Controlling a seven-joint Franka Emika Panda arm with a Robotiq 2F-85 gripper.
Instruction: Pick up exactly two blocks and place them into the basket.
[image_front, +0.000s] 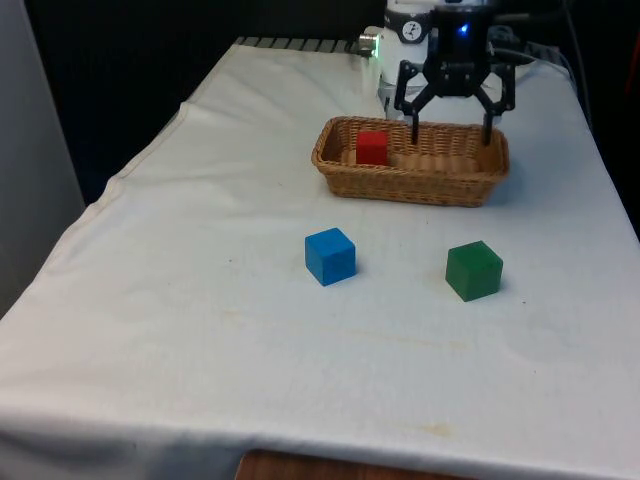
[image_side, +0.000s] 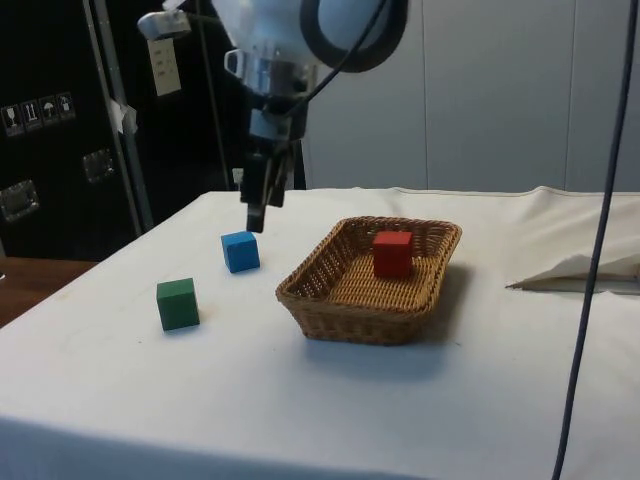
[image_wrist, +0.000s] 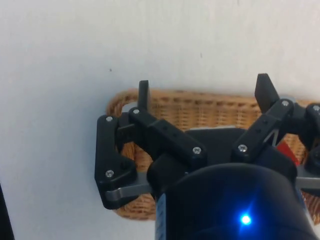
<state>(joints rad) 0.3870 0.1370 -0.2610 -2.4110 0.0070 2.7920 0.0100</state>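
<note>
The hand (image_front: 452, 128) hangs above the cloth just in front of the wicker basket (image_front: 412, 184), towards the end of it at the front view's right, with its two black fingers (image_front: 415, 122) spread wide and nothing between them. From the side, the hand (image_side: 259, 215) sits up to the left of the basket (image_side: 350, 315), not touching its rim. At the wrist, the fingertips (image_wrist: 144, 92) stand well apart over the woven rim of the basket (image_wrist: 200, 107) and the white cloth beyond it.

A red block (image_front: 372, 147) rests upright on the basket floor, near the end at the front view's left; from the side, the red block (image_side: 393, 253) stands in the middle of the basket.

Two more blocks lie on the worktop (image_front: 180, 300) outside the basket. The blue block (image_front: 330, 256) sits in front of the basket's left end in the front view, and the green block (image_front: 473, 270) sits in front of its right end. The two are well apart from each other and from the basket, each lying flat on the cloth.
</note>
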